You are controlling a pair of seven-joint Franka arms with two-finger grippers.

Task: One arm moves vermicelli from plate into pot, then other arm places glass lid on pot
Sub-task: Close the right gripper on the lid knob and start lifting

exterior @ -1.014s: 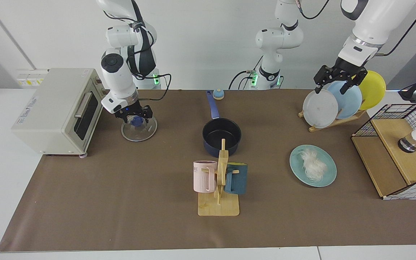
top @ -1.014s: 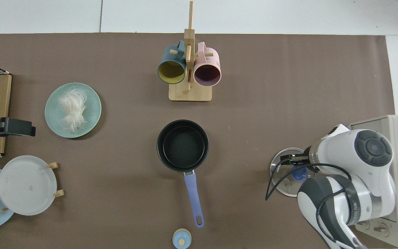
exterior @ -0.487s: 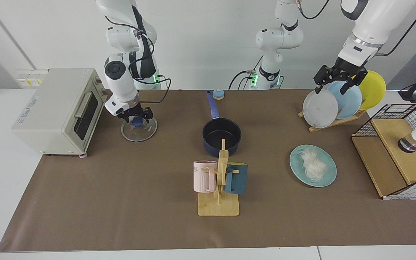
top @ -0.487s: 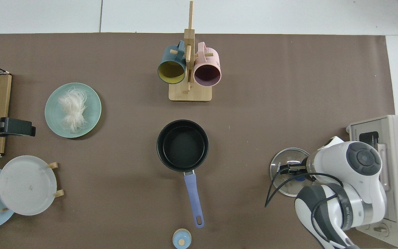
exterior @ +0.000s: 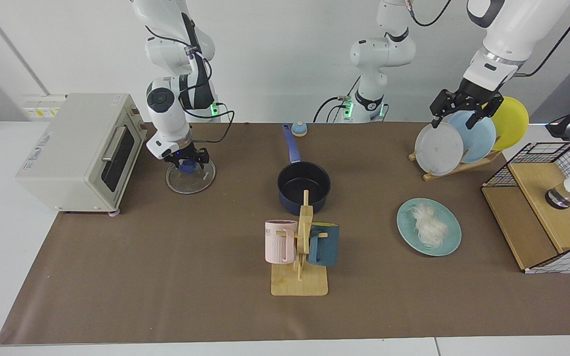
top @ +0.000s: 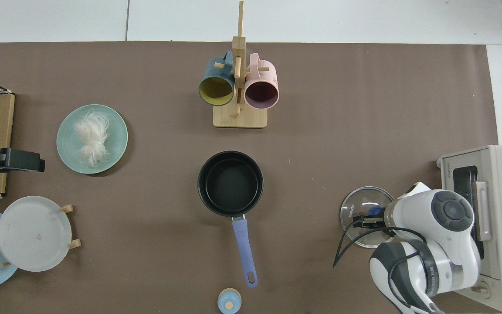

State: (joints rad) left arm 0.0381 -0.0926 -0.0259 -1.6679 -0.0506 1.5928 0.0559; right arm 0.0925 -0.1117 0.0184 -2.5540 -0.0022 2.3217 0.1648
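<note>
Toaster oven at mat edge. Mug rack holds pink mug and dark blue mug. White, sky-blue, yellow plates stand in wooden rack.

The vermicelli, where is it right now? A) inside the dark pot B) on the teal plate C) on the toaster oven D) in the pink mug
B: the vermicelli lies in a white tangle on the plate, and the pot shows only its bare black inside.
</note>
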